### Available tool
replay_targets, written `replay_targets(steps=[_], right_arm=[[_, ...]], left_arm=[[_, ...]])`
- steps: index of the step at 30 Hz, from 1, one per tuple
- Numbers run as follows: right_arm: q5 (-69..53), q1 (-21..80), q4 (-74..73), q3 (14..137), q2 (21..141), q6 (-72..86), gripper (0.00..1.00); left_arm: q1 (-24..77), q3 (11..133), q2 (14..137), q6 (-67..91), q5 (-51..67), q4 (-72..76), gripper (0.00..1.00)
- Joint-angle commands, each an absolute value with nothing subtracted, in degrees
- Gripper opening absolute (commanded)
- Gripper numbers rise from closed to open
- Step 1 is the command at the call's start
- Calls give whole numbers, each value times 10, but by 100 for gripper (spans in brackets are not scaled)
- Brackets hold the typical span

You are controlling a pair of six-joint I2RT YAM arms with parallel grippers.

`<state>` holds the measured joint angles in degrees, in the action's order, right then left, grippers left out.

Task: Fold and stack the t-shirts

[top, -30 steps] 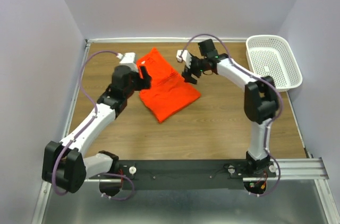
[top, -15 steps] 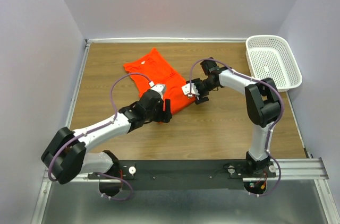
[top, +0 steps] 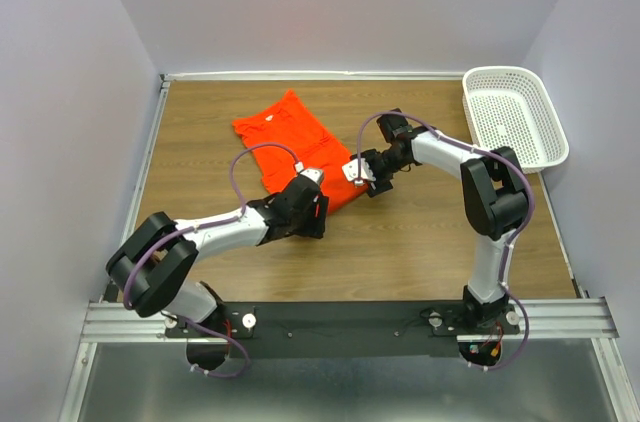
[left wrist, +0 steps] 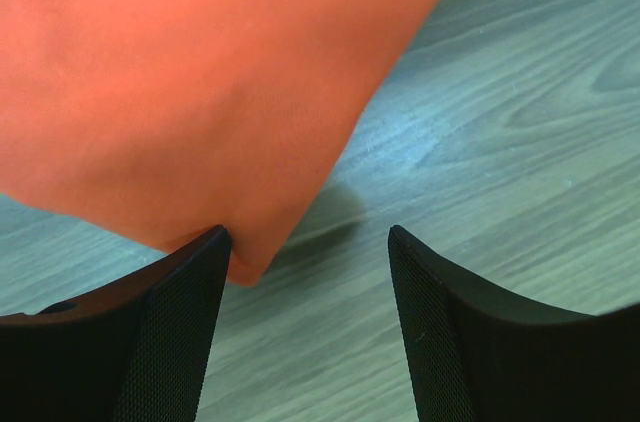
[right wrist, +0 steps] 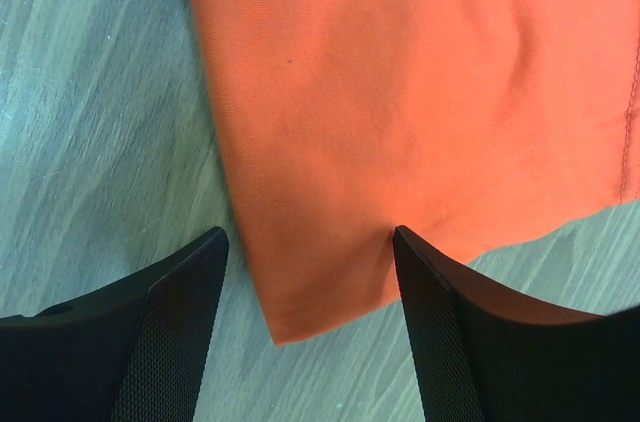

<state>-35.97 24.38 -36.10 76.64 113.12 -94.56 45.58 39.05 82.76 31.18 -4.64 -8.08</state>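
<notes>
Table, wood-grain, carries one orange-red t-shirt lying flat and partly folded, left of centre toward the far edge. White basket sits at the far right corner, well apart from the shirt. Left gripper is low at the shirt's near corner, jaws spread, with the cloth tip just beside its left finger and nothing grasped. Right gripper is at the shirt's right corner, jaws spread, with the cloth corner lying between them, unclamped.
</notes>
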Motion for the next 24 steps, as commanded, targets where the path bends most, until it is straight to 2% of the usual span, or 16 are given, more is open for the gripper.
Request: replay_targets(steps=[1, 10, 13, 14, 19, 24], right_arm=[[-358, 244, -383, 762, 1148, -954, 74], [-359, 244, -389, 767, 1151, -947, 71], [-357, 244, -391, 771, 1151, -944, 69], [-355, 243, -392, 771, 1151, -942, 69], [-354, 237, -394, 777, 1150, -936, 68], [-352, 231, -395, 781, 1149, -933, 67]], left_arm=[[465, 407, 828, 324, -115, -98, 73], [483, 439, 841, 319, -155, -132, 71], [483, 441, 877, 318, -131, -132, 64], [483, 441, 893, 320, -126, -133, 58], [486, 440, 911, 336, -130, -141, 56], [487, 440, 899, 339, -153, -158, 59]])
